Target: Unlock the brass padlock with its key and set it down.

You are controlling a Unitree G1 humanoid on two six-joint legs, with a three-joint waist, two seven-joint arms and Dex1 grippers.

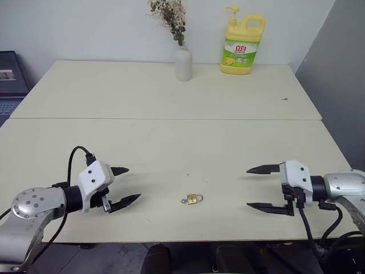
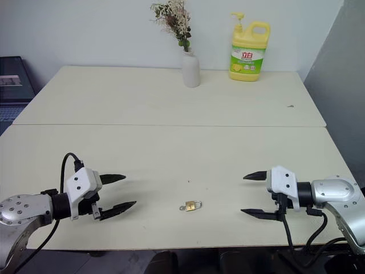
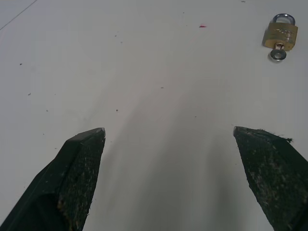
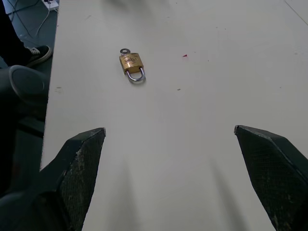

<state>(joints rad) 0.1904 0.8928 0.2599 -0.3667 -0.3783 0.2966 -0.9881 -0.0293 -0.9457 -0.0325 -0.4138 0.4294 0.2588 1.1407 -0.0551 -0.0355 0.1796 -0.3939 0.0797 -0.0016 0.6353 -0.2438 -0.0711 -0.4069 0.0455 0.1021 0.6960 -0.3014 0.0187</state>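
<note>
Both grippers hover low over the near edge of the table (image 1: 171,154), pointing inward at each other; left gripper (image 1: 124,185) fingers spread wide, nothing between them; right gripper (image 1: 259,188) likewise spread wide, empty; each set of black fingertips tapers to a point, one finger above the other in the head views.

Brass padlock (image 1: 194,199) lies flat on the tabletop between the two grippers, near the front edge, a bit closer to the right gripper than the left; touching neither, well apart from both. Shackle reads as closed into the body in the wrist views; key (image 3: 277,53) sits in the bottom of the lock body, its small ring sticking out at the end opposite the shackle; in the head view the ring end points toward the left gripper, shackle end toward the right gripper.

Tiny dark speck on the table just beyond the padlock; a small red fleck nearby in the wrist views.

Further out, a seam runs across where a second tabletop section butts against the near one. At the far edge: white vase (image 1: 183,63) with dried flowers, upright, roughly centre; yellow detergent bottle (image 1: 242,44) with pump top and green label just to its right, also upright, apart from the vase. Small dark mark on the far section toward the right side. Laptop (image 1: 11,80) partly visible off the left side, beyond the table edge.
</note>
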